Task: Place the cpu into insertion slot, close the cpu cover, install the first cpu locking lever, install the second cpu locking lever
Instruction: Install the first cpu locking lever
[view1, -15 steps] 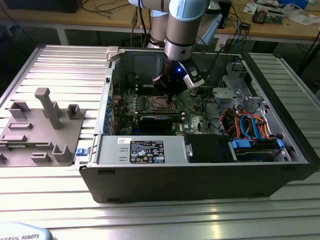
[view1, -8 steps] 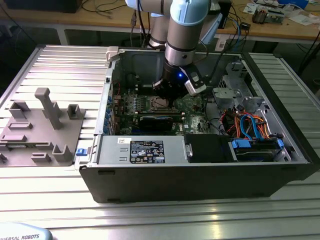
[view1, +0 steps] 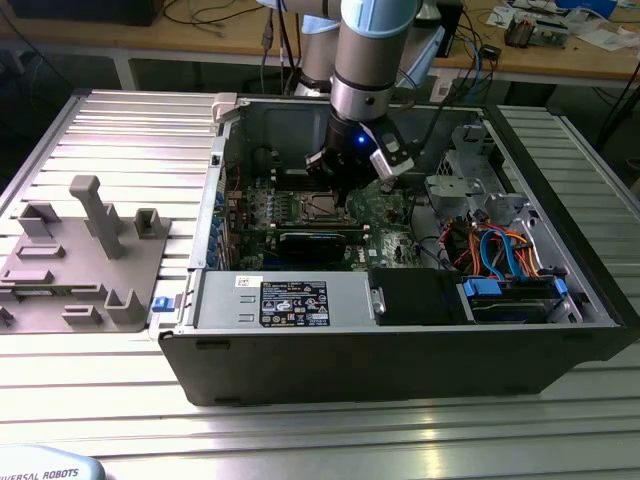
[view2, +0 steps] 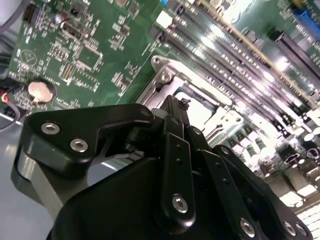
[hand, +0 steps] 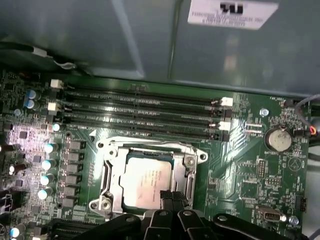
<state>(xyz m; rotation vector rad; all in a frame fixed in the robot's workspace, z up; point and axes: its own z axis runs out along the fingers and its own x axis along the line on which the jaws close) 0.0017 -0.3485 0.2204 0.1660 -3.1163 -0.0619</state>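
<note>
Jaws of the black gripper (hand: 172, 196) are lowered inside the open grey computer case (view1: 400, 360), right at the edge of the processor socket; the two fingertips look pressed together, with nothing visibly pinched between them, though the tips are partly hidden by the gripper body in both wrist views.

In the first wrist view, the small flat square cpu with a silvery-grey metal top (hand: 147, 181) is seen lying flat in its socket on the green motherboard (hand: 240, 175). The thin square silver metal cpu cover with a cut-out middle (hand: 187, 161) is seen lying down around it, framing the chip. The placing step is therefore judged done, and the cover appears closed or nearly so. Whether either locking lever is latched cannot be told.

Around the socket, four long black memory slots (hand: 145, 112) are seen just beside the cover, a row of small cylindrical capacitors (hand: 47, 165) stands on one side, and a round silver coin battery (hand: 277, 140) sits well apart on the other.

In the exterior view, bundled orange and blue cables (view1: 505, 255) are seen toward that view's right, and a grey plastic fixture with upright posts (view1: 85, 255) rests on the ribbed metal surface (view1: 320, 430) at its left. The case walls hem the arm in closely.
</note>
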